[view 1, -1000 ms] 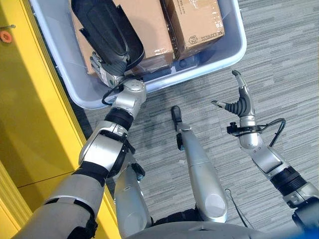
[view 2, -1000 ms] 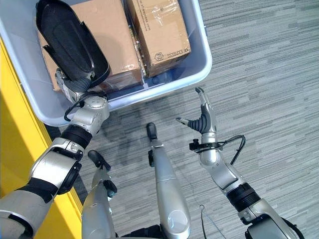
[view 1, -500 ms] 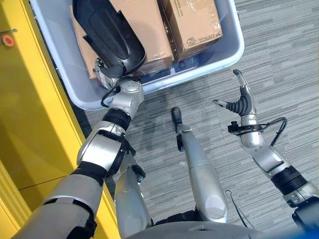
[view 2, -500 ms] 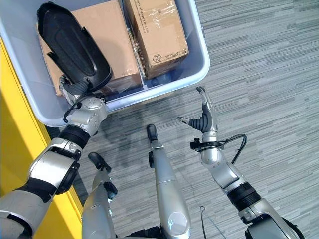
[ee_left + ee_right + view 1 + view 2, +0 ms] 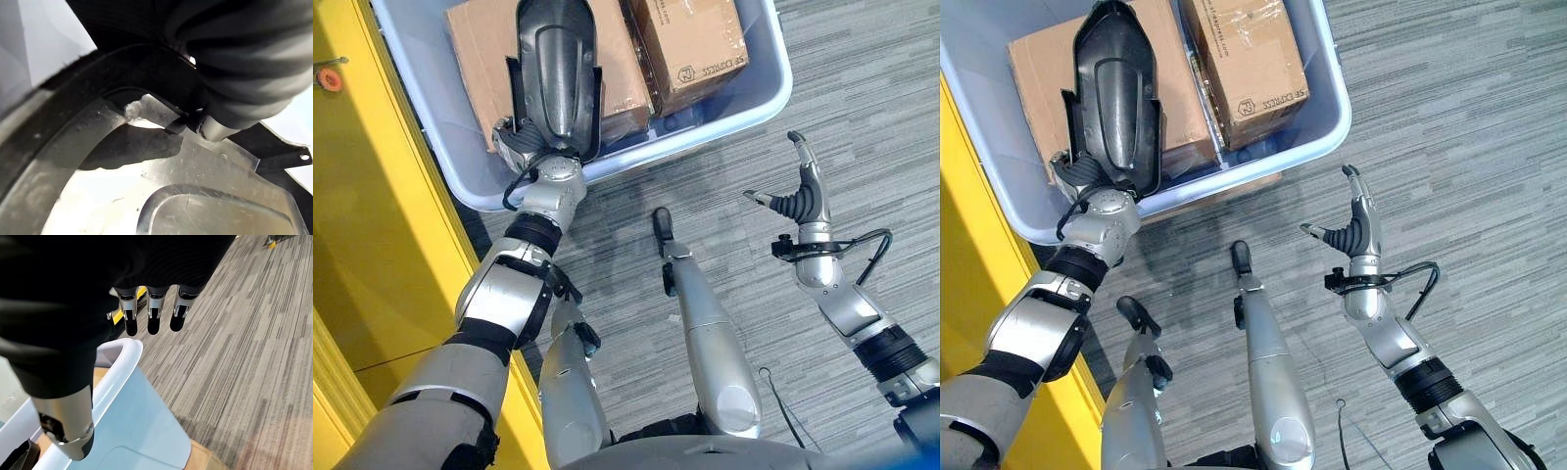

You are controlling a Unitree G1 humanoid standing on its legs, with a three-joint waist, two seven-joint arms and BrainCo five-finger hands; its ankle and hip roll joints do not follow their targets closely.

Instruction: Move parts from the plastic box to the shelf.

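A long black moulded plastic part (image 5: 556, 78) is held above the pale plastic box (image 5: 744, 103), its hollow side facing me. My left hand (image 5: 522, 147) is shut on its lower end, near the box's front wall. In the left wrist view the part's shiny inner face (image 5: 146, 196) lies right against my left hand (image 5: 217, 128). My right hand (image 5: 800, 201) hangs open over the carpet to the right of the box, holding nothing. Its fingers (image 5: 149, 316) point toward the box's rim (image 5: 122, 362).
Two taped cardboard boxes (image 5: 690, 44) (image 5: 475, 39) lie inside the plastic box, under and beside the part. The yellow shelf (image 5: 372, 245) runs along the left, close to the box. Grey striped carpet (image 5: 862, 117) spreads to the right.
My left hand has turned the black part from leaning left to pointing straight away over the box. The right hand has drifted slightly to the right, still open.
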